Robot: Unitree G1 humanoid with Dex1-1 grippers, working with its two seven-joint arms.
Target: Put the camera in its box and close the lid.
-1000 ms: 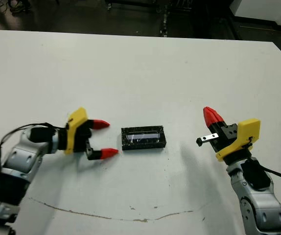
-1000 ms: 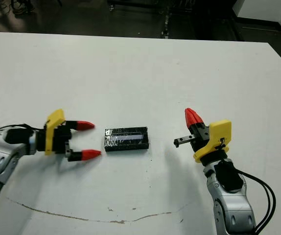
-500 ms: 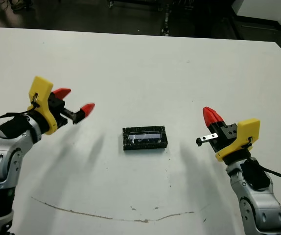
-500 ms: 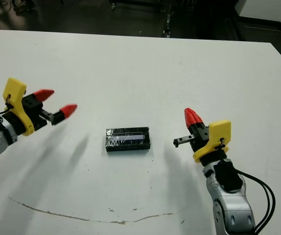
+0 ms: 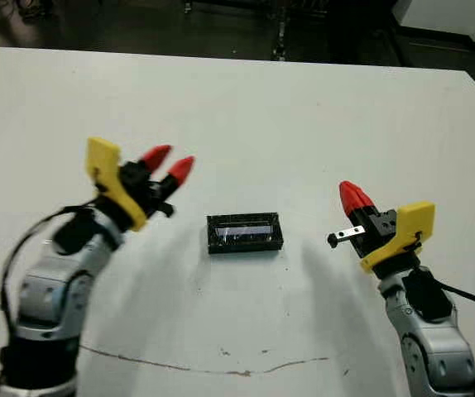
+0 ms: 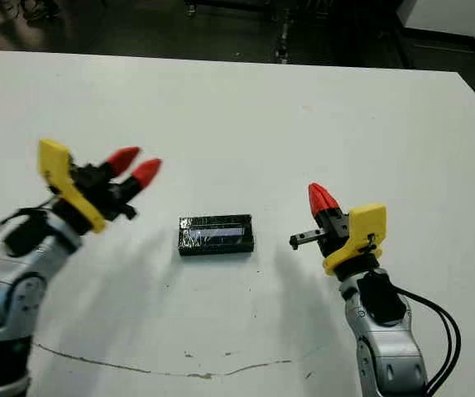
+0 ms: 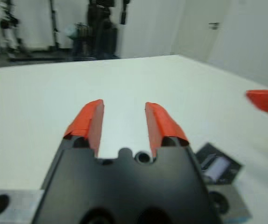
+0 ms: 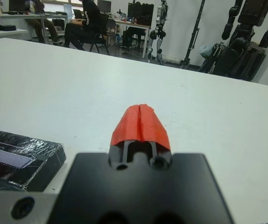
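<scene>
The lid [image 5: 244, 233] lay mid-frame, long axis left-right, seemingly covering the box. Left hand [image 5: 168, 165] raised, slightly parted, empty; right hand [image 5: 350, 196] closed, empty.

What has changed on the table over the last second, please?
The left gripper drew back from beside the closed box, lifted, and its fingers narrowed, though a gap remains. It holds nothing. The box and the shut right gripper stayed in place.
</scene>
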